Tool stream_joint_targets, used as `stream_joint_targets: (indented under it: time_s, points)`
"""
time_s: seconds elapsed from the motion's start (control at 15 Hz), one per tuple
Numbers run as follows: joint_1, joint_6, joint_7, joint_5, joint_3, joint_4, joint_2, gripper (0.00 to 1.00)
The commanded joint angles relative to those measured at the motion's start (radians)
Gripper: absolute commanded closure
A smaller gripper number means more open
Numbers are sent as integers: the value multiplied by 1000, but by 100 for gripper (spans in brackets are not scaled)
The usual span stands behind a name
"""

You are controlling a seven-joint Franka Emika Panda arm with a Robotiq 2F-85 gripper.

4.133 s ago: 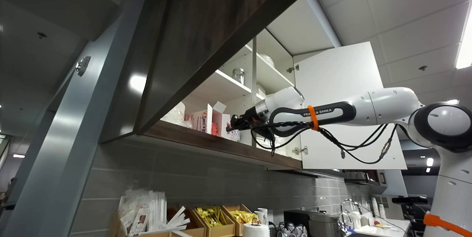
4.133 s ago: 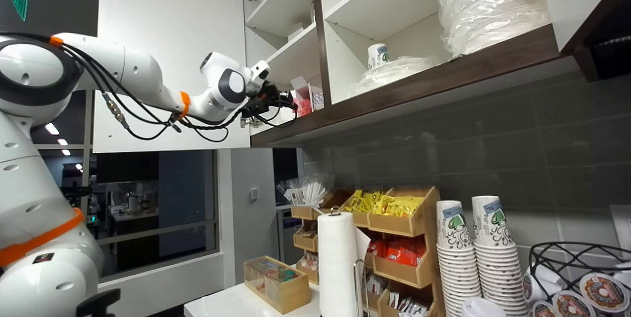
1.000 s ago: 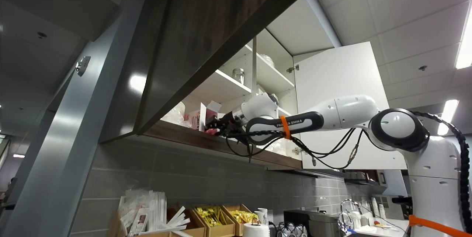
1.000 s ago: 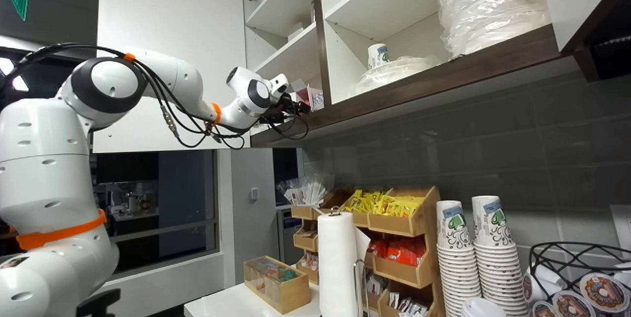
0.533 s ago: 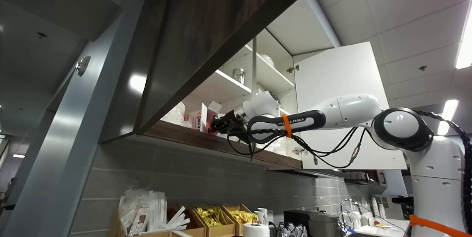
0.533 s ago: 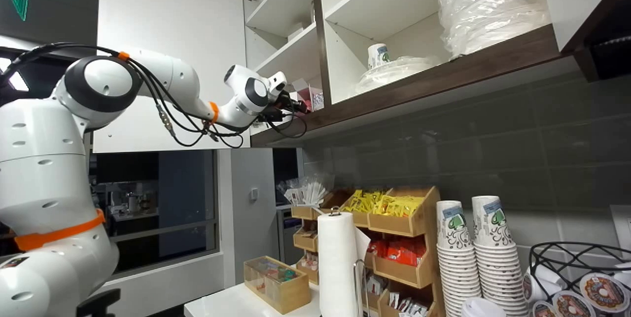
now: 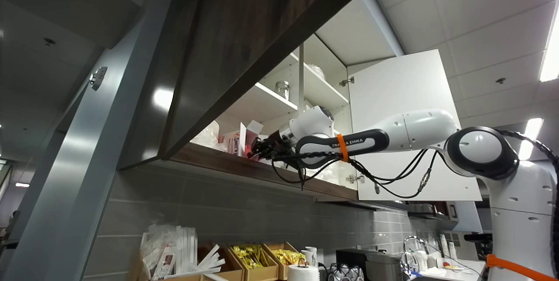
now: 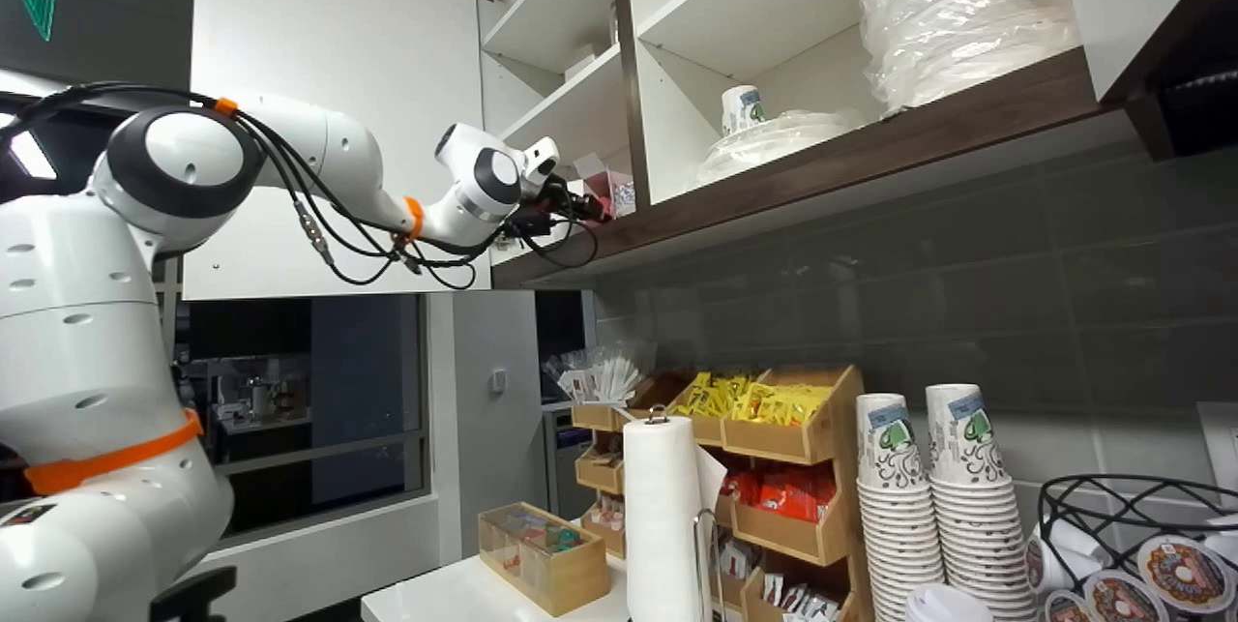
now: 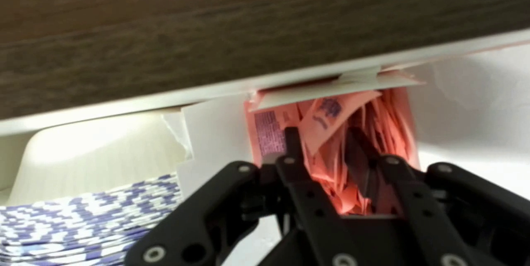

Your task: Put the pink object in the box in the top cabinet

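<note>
The top cabinet [image 7: 257, 23] has its dark door swung open sideways, with white shelves inside. The white and pink box [image 7: 234, 142] stands on its bottom shelf, flaps up; a white flap shows in the wrist view [image 9: 221, 129]. Pink packets [image 9: 391, 123] fill the box. One pink packet [image 9: 327, 119] lies slantwise on top, behind the gap between my fingers. My gripper [image 9: 323, 135] is at the box opening, fingers apart, with the inner face of one finger [image 9: 358, 158] showing. Which packet is the task's pink object I cannot tell. In both exterior views the gripper [image 7: 254, 153] [image 8: 600, 208] partly hides the box.
The cabinet's dark bottom edge [image 9: 207, 42] runs close beside the box. A blue and white patterned stack [image 9: 91, 220] and a pale container [image 9: 103, 150] stand next to the box. A white cabinet door [image 7: 406, 132] stands open beside the arm. A glass jar [image 7: 282, 89] sits on the shelf above.
Over about four seconds my gripper has moved from beside the box to its opening. In the last second it has drawn back slightly and the box's flap has shifted a little.
</note>
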Motion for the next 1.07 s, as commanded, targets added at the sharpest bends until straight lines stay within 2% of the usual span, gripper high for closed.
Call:
stream_joint_targets:
  time_s: [0.0, 0.27, 0.47, 0.53, 0.67, 1.0]
  points:
    - [3, -30, 0, 13, -12, -37, -39, 34]
    - [6, -30, -3, 15, -14, -43, -44, 4]
    - [11, -30, -10, 21, -17, -45, -47, 0]
    - [13, -30, -12, 22, -18, -46, -47, 25]
    - [16, -30, -16, 26, -21, -48, -50, 26]
    - [23, -28, -19, 31, -34, -65, -66, 68]
